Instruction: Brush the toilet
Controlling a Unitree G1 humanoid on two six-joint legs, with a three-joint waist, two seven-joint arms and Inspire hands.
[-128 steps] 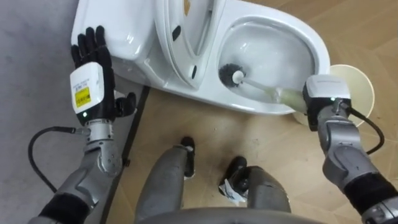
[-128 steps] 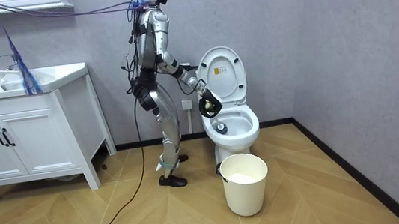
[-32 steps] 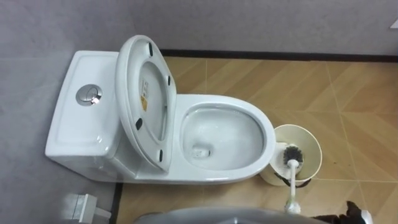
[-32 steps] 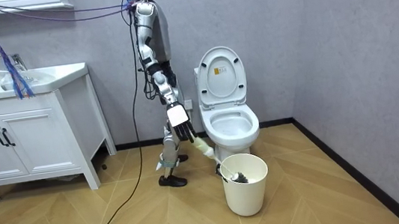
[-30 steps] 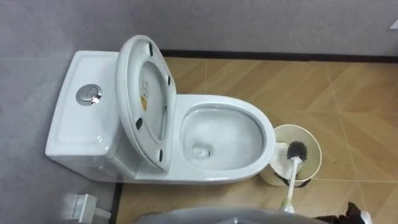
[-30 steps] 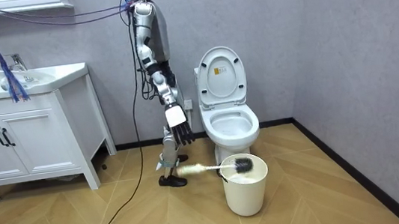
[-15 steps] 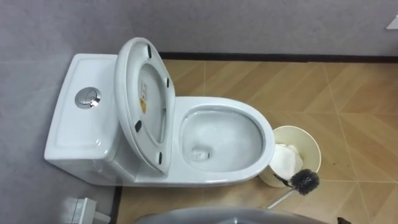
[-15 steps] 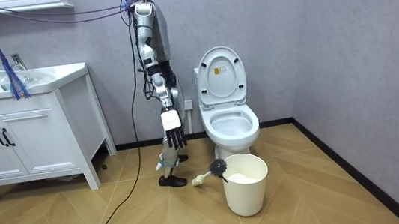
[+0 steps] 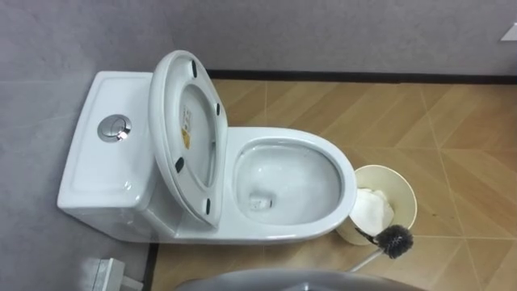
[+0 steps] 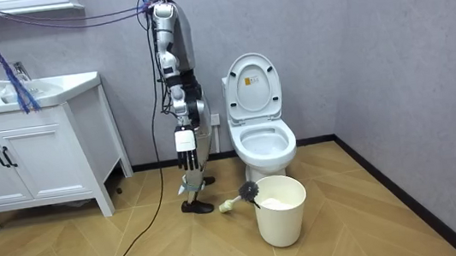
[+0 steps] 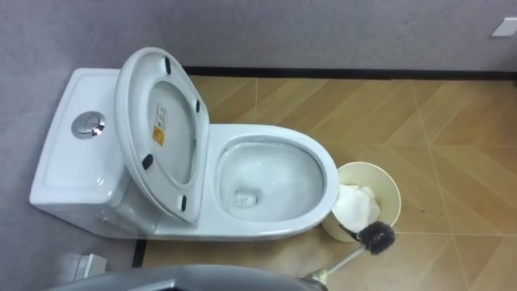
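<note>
A floor of light wooden parquet laid in a herringbone pattern is seen, bounded by a grey wall with a dark skirting along its foot. In the room view a white vanity cabinet with a basin is placed at the room view's left, well apart from the toilet. The toilet is white, its lid is raised against the tank, and a round chrome flush button is set in the tank's top. A label with a yellow mark is stuck on the lid's underside; its writing is too small to be read.

The brush is found leaning on the bin: its dark bristle head is raised against the rim of the cream bin, and its pale handle is stretched away over the parquet. A white wad is held in the bin.

The robot is stood upright beside the toilet. Its right hand is hung at its side, fingers straight and pointed down, nothing being held
</note>
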